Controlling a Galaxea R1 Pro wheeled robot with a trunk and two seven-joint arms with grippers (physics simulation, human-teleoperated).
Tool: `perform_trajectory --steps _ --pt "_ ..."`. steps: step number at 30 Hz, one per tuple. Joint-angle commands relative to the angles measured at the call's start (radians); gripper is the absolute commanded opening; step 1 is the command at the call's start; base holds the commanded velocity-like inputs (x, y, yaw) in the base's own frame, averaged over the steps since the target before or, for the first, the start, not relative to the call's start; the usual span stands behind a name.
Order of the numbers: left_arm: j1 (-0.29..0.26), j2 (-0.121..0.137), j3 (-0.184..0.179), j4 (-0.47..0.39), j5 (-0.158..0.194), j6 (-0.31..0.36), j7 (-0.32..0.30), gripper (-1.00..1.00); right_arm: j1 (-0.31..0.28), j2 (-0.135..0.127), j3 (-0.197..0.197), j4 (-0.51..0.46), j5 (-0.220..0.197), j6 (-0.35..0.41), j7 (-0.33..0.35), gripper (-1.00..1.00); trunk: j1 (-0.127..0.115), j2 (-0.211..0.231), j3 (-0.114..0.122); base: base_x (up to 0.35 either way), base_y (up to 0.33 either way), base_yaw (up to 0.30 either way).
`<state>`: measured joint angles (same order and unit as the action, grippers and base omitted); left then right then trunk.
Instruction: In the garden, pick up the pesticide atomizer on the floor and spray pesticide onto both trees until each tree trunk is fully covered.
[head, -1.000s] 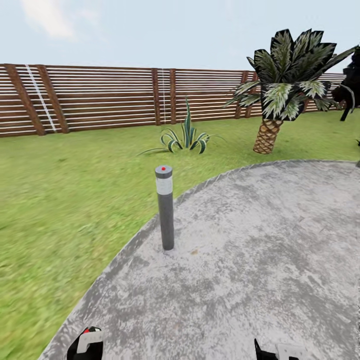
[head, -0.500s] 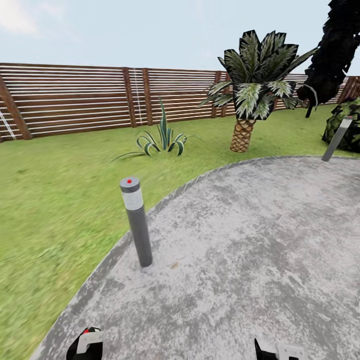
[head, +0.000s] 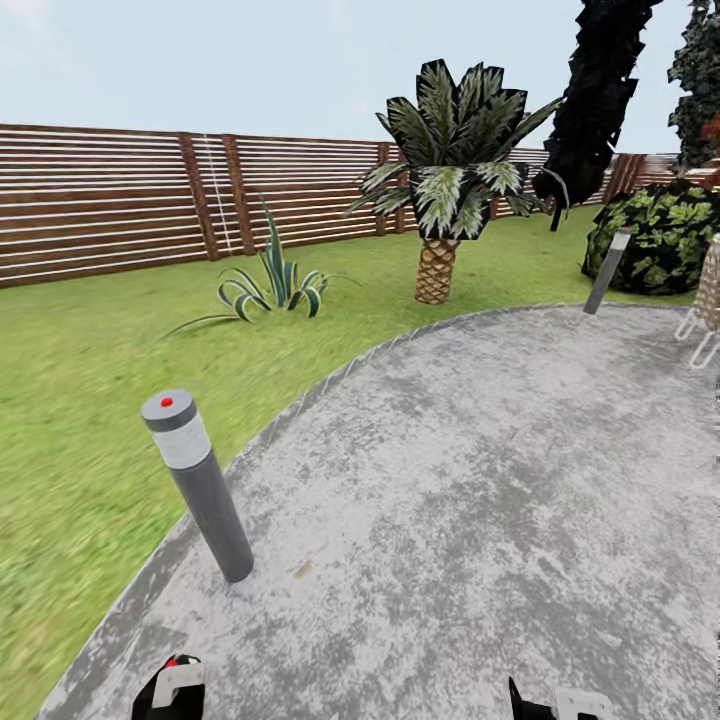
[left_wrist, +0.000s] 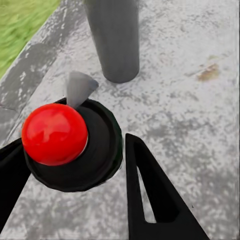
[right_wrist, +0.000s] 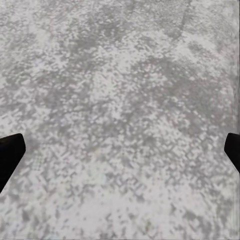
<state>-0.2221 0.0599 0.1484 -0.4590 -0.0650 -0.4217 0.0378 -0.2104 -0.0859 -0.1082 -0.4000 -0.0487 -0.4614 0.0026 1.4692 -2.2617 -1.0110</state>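
Here, clasped in the fingers (left_wrist: 150, 200) of the left gripper (left_wrist: 70, 150): the pesticide atomizer (left_wrist: 55, 135), black-bodied and red-knobbed, just short of the foot of the grey bollard (left_wrist: 115, 40). Spread wide with nothing between, the fingers (right_wrist: 7, 160) of the right gripper (right_wrist: 122, 145), low over mottled grey paving (head: 450, 480) to the right of the bollard. Beyond the bollard, across the green lawn (head: 80, 380): a spiky plant (head: 270, 280), a short palm (head: 440, 200), a brown slatted fence (head: 100, 200). Far to the right of the bollard, a second post (head: 608, 270) beside a dark bush (head: 650, 240) at the paving's edge.
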Motion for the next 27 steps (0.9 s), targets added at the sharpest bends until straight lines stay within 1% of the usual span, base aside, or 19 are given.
perform_trajectory --steps 1,11,27 --pt "0.0 0.0 0.002 0.0 -0.007 -0.003 0.004 -1.0 0.0 0.0 0.001 0.001 -0.005 -0.003 0.0 1.0 0.0 0.0 -0.001 0.337 -0.005 -0.27" --pt "0.0 -0.002 0.001 0.0 -0.007 -0.003 0.004 -1.0 0.0 0.0 0.001 0.001 -0.005 -0.003 0.0 1.0 0.0 0.0 -0.001 0.339 -0.012 -0.272" --pt "0.0 -0.002 0.002 0.004 -0.007 -0.003 0.004 -1.0 -0.001 0.0 0.001 0.001 -0.005 -0.003 0.0 1.0 0.0 0.0 -0.001 0.339 -0.079 -0.291"
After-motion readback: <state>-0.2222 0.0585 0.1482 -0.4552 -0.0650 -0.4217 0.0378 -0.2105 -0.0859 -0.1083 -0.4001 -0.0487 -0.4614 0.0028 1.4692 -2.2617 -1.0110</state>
